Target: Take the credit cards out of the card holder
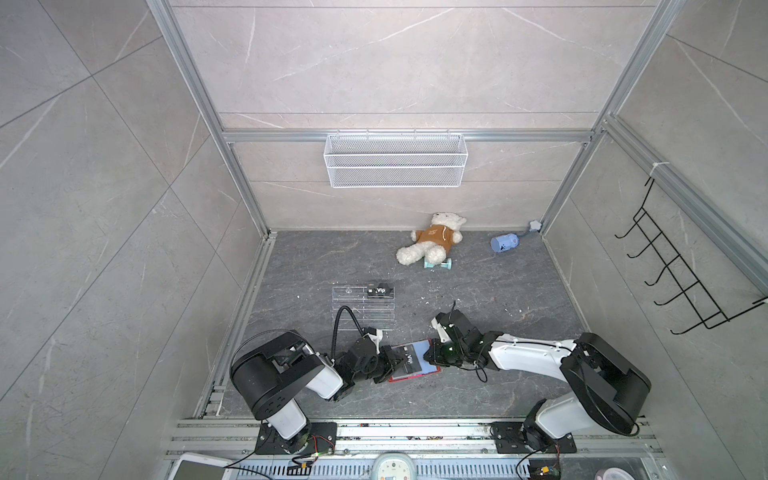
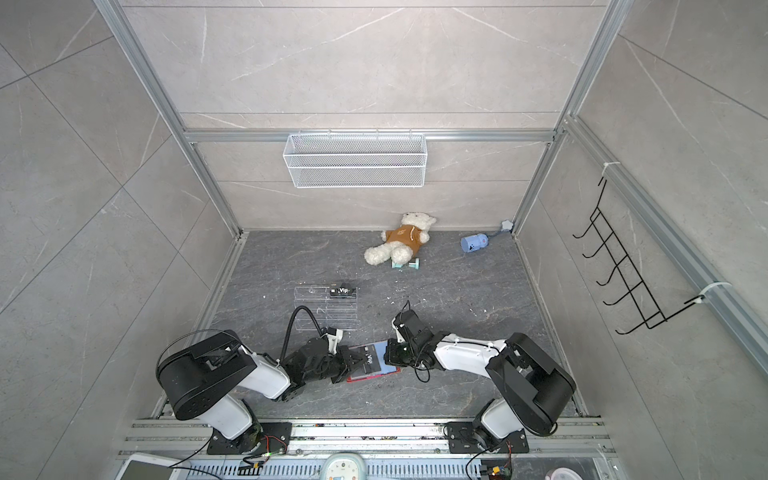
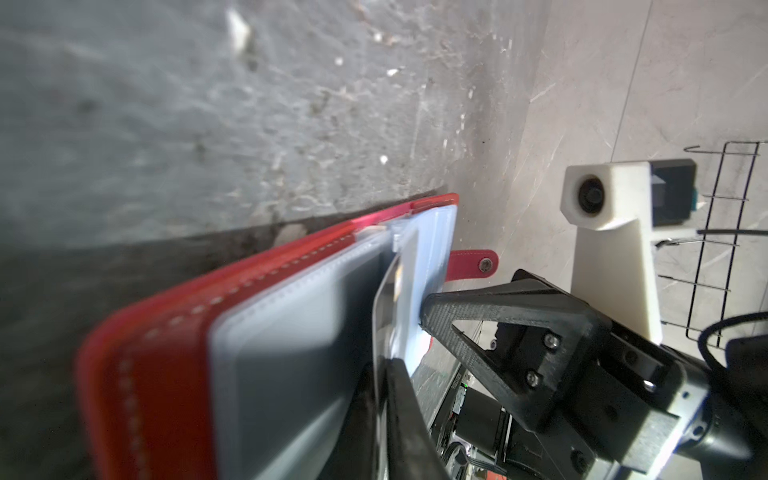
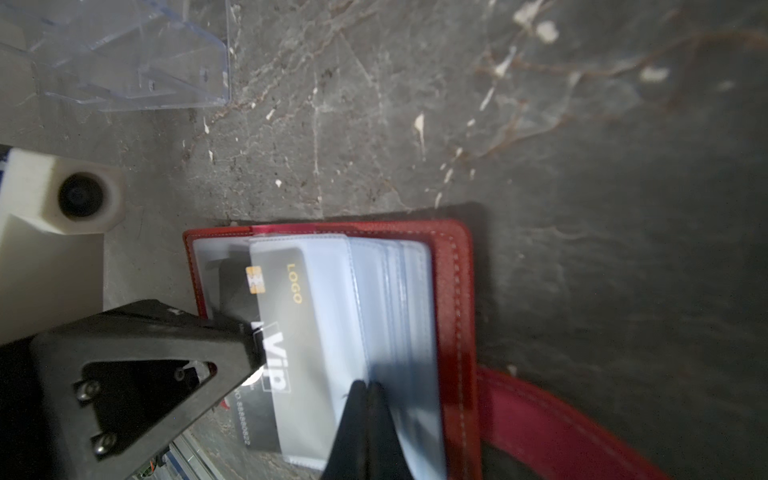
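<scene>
Holder [image 4: 453, 299] is seen open and flat on table [image 1: 457, 399], near the front edge, between both grippers. Red stitched cover is shown, with pale blue-clear sleeves [image 4: 382, 291] fanned on top and a red snap tab [image 3: 473, 264] stuck out past one side.

Card [image 4: 276, 332] is seen dark grey, with white "Vip", gold "LOGO" and a gold chip. Most of it is covered by the top sleeve; one long strip is exposed beyond the sleeve mouth, on the left arm's side. How far out it is cannot be told, as the view is blurred.

Left gripper [image 1: 398, 362] is placed at the holder's left edge in both top views. Its jaws are closed together on the card's exposed strip, and a thin edge is seen between the fingers in the left wrist view.

Right gripper [image 1: 431, 354] is placed at the holder's right edge. Its jaws are pressed together, with a sleeve leaf pinched between them. The grippers are faced tip to tip across the holder, near each other but apart.

Second card [image 1: 380, 291], black with "Vip", is laid on the top step of the clear rack [image 1: 361, 309], behind the left gripper and well apart from the holder.
</scene>
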`<state>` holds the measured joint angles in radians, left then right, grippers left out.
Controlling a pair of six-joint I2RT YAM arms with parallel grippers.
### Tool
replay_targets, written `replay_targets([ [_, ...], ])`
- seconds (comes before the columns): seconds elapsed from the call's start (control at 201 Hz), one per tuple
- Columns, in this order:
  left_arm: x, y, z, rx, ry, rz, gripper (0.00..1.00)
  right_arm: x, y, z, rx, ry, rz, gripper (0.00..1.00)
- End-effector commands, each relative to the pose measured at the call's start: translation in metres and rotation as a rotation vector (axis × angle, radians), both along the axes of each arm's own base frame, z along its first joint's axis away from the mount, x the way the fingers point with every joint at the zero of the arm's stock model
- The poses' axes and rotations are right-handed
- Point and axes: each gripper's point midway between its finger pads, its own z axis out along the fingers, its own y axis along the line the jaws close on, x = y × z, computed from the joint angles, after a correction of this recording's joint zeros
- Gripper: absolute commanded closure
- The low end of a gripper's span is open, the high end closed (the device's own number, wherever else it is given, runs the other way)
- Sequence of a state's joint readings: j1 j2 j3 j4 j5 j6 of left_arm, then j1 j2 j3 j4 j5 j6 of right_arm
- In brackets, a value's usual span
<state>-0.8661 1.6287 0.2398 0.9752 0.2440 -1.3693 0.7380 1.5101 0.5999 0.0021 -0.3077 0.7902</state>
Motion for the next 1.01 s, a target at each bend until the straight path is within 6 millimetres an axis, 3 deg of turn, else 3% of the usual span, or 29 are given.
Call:
replay_targets([
  [0.0, -0.002, 0.011, -0.009, 0.049, 0.009, 0.031, 0.97, -0.012, -0.013, -0.014, -0.049, 0.048, -0.007, 1.00],
  [0.299, 0.001, 0.043, 0.013, 0.106, -0.033, 0.144, 1.00, -0.007, -0.010, 0.004, -0.016, 0.017, -0.023, 0.95],
  [0.677, 0.005, 0.067, 0.089, 0.067, -0.169, 0.224, 1.00, 0.007, -0.003, 0.048, 0.026, -0.070, -0.033, 0.82],
  [0.796, 0.005, 0.066, 0.102, 0.030, -0.182, 0.233, 1.00, 0.011, -0.006, 0.059, 0.015, -0.101, -0.044, 0.73],
  [1.005, 0.013, 0.063, 0.128, -0.053, -0.237, 0.267, 1.00, 0.017, -0.014, 0.081, 0.039, -0.172, -0.090, 0.47],
])
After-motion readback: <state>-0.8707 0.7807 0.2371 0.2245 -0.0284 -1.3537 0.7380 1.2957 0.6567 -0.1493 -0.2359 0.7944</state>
